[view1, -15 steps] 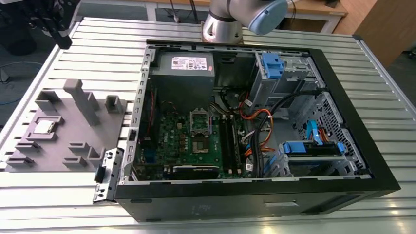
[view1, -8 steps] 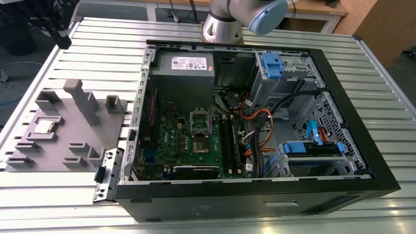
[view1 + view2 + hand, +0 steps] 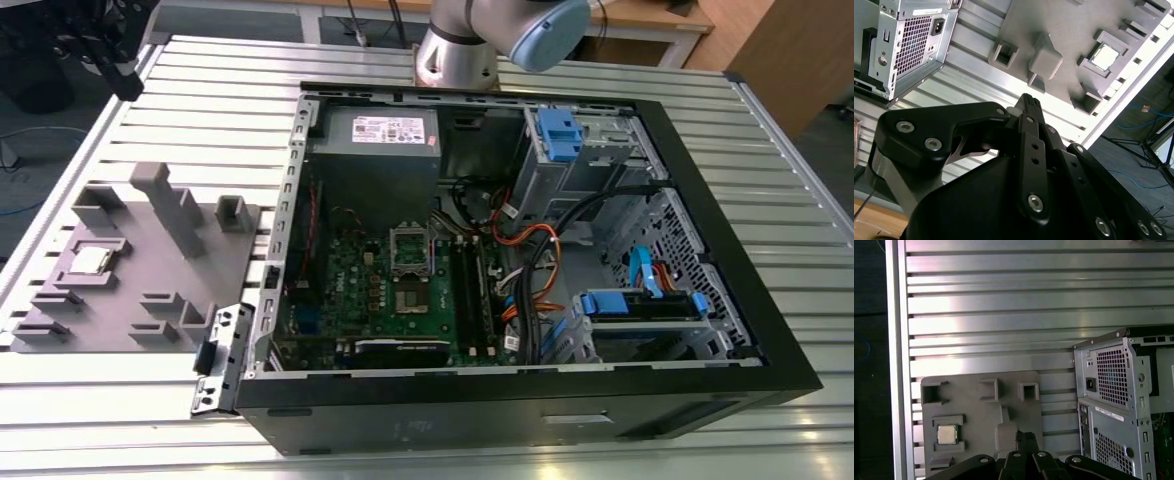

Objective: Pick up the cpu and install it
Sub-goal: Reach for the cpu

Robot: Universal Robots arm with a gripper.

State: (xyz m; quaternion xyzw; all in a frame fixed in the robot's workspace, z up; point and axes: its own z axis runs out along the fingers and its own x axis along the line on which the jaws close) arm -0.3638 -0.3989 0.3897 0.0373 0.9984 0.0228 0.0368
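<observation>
In the exterior view, a slatted table is reflecting light; wooden furniture is standing at 1 o'clock, floor at 9 o'clock.

Silver arm seen standing upright at the back of the exterior view, blue-capped joint bent over beside it, black gripper seen in both wrist views, fingers pressed together, nothing held, linkage bars folded inward.

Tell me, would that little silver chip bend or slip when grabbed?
The cpu looks flat and metal-topped, so probably stiff and light. Its shiny top may be slippery. Lying flat in the grey holder's recess, it shouldn't roll.
</observation>
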